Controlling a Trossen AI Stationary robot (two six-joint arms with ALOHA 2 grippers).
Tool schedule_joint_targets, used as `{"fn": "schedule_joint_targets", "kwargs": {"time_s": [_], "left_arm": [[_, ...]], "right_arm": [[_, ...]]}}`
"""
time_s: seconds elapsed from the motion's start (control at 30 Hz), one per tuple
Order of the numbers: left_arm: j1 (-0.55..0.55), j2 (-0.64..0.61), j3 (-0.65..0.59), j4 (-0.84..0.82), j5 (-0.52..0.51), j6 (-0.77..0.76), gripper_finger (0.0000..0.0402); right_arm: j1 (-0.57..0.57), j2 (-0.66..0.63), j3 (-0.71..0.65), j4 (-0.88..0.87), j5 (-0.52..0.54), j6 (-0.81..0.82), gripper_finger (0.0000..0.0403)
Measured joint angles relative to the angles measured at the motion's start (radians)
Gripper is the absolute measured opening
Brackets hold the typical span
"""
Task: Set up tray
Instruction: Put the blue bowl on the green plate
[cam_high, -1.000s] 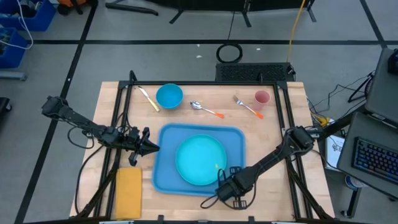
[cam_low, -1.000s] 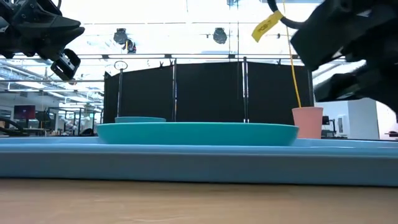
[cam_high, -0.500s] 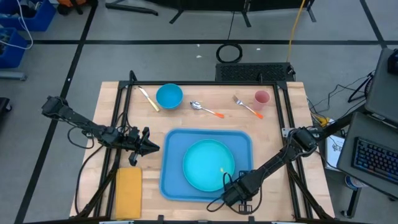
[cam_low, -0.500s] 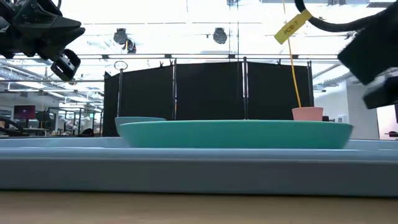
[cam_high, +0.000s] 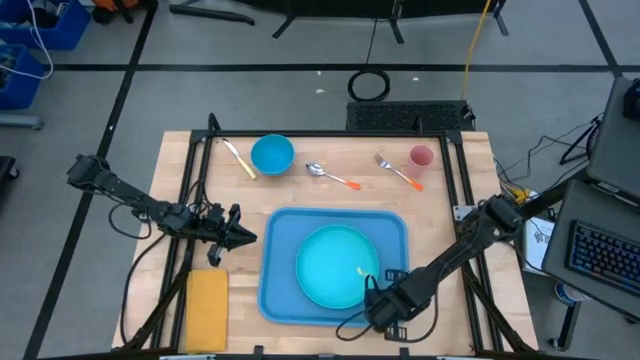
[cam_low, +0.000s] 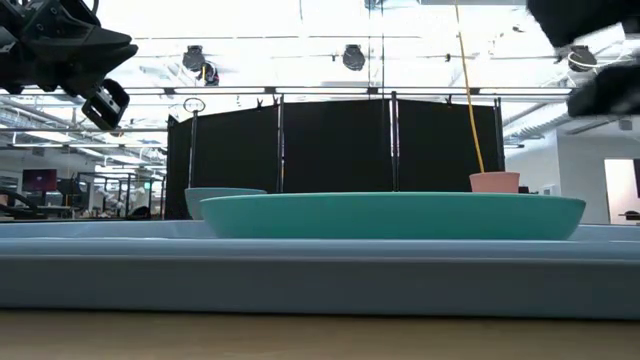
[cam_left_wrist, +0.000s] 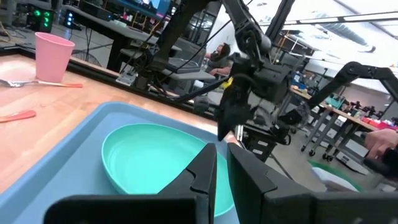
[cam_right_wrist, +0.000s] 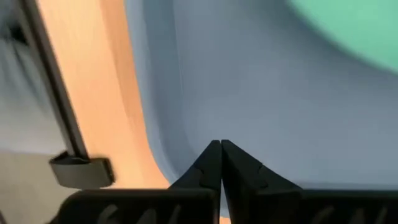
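Note:
The blue tray (cam_high: 280, 292) lies flat on the table near its front edge, with the round teal plate (cam_high: 337, 265) resting on its floor. My right gripper (cam_high: 378, 302) is shut over the tray's near right corner. In the right wrist view (cam_right_wrist: 221, 146) its tips stand over the tray's blue floor (cam_right_wrist: 261, 93), beside the curved rim. My left gripper (cam_high: 248, 238) is slightly open and hovers just left of the tray, touching nothing. It also shows in its own wrist view (cam_left_wrist: 221, 152), pointing at the plate (cam_left_wrist: 149, 162). My right gripper's shut fingers point down at the tray's floor just inside its near right corner (cam_right_wrist: 186, 143). I cannot tell whether the tips touch the tray. In the low view the gripper body (cam_low: 600, 70) shows well above the tray (cam_low: 320, 275).
Along the far side lie a yellow-handled knife (cam_high: 240, 160), a blue bowl (cam_high: 272, 155), a spoon (cam_high: 330, 175), a fork (cam_high: 398, 172) and a pink cup (cam_high: 421, 157). A yellow-orange napkin (cam_high: 207, 305) lies at the near left. Bare wood shows right of the tray.
The tray, with the plate on it, has slid a little toward the table's right edge and has stayed flat. My right gripper has gone the same way, and it has risen in the low view.

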Motion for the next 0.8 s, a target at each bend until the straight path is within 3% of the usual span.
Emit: {"fn": "schedule_joint_targets", "kwargs": {"time_s": [0.43,0.7,0.8], "left_arm": [[0.000,0.000,0.000,-0.011,-0.002,0.000,0.0042],[0.000,0.000,0.000,-0.015,-0.002,0.000,0.0042],[0.000,0.000,0.000,-0.015,-0.017,0.000,0.0042]], "right_arm": [[-0.081,-0.144,0.001,-0.115,0.305,-0.062,0.0097],[-0.187,-0.148,0.002,0.022,0.435,-0.296,0.0142],[-0.243,-0.148,-0.002,0.117,0.433,-0.442,0.0148]]}}
